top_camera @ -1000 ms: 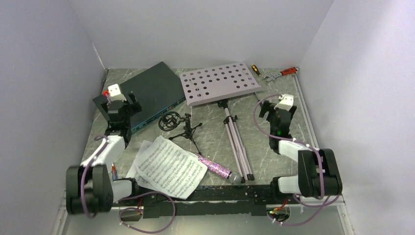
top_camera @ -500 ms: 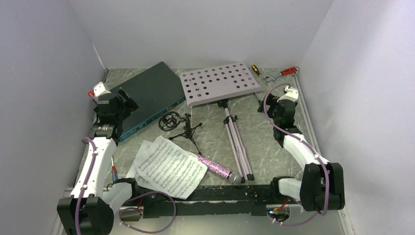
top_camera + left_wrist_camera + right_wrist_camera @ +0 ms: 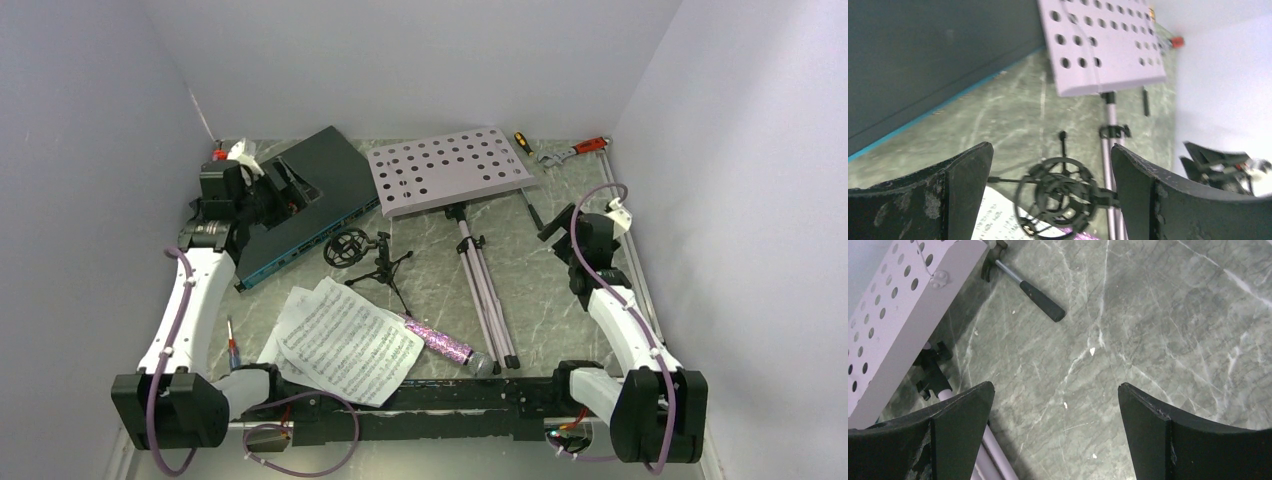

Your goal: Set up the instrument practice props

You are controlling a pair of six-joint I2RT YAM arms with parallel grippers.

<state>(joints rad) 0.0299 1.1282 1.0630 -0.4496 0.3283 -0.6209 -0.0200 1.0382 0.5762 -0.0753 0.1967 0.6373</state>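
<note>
Marble-veined grey-green table (image 3: 545, 290) between pale walls (image 3: 400, 70); left hand (image 3: 1049, 157) and right hand (image 3: 1055, 395) both spread wide.

The left arm (image 3: 190, 300) and right arm (image 3: 625, 322) pair white link shells with black joint housings. Lilac cables (image 3: 574, 222) run along both. The broad black fingers (image 3: 923, 200) look scuffed.

Even, soft light; mic stand (image 3: 1060, 197) blurred in left wrist view.
</note>
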